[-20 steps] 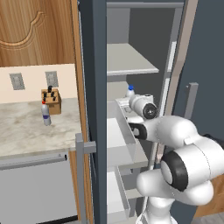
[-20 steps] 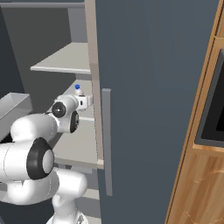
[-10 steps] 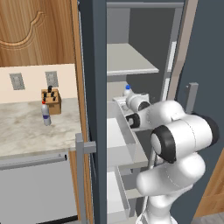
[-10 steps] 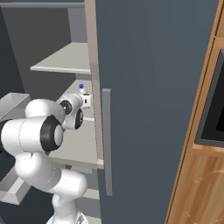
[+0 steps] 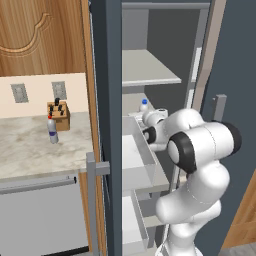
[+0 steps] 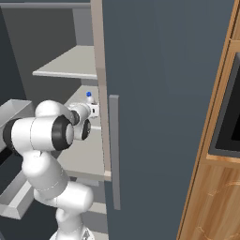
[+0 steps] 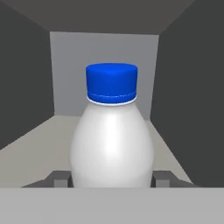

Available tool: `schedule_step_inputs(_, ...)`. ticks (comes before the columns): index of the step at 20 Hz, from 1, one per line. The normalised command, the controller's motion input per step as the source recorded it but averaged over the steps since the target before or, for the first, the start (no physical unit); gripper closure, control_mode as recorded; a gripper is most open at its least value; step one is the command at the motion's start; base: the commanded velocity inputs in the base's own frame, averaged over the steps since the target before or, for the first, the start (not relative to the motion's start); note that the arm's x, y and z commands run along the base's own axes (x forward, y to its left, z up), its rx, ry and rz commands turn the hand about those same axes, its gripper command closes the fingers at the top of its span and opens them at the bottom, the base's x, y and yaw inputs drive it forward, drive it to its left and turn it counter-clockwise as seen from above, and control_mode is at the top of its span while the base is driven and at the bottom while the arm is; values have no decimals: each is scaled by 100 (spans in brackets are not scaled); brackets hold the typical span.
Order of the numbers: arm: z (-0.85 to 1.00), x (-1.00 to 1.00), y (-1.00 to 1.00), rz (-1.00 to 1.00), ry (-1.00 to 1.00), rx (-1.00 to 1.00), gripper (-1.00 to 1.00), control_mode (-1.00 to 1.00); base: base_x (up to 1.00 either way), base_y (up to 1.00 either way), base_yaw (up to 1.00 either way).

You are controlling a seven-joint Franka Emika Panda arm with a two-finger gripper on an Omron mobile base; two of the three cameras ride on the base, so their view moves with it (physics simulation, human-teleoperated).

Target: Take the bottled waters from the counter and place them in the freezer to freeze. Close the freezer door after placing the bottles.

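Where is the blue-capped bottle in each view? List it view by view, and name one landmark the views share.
Left base view: blue-capped bottle just above the arm's wrist, inside the freezer, under the shelf.
Right base view: its cap peeks above the wrist, left of the freezer door.
Hand view: upright, centre, between the gripper fingertips.
Shared landmark: the freezer's pale interior.
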Motion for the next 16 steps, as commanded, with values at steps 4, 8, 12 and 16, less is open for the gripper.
schedule_step_inputs(4, -19, 20, 0, 0, 0, 0, 100, -100, 0, 0, 0)
schedule_step_inputs(8, -22, 22, 0, 0, 1, 0, 100, -100, 0, 0, 0)
schedule_step_inputs(12, -24, 16, 0, 0, 9, 0, 100, -100, 0, 0, 0)
schedule_step_inputs(16, -24, 8, 0, 0, 6, 0, 100, -100, 0, 0, 0)
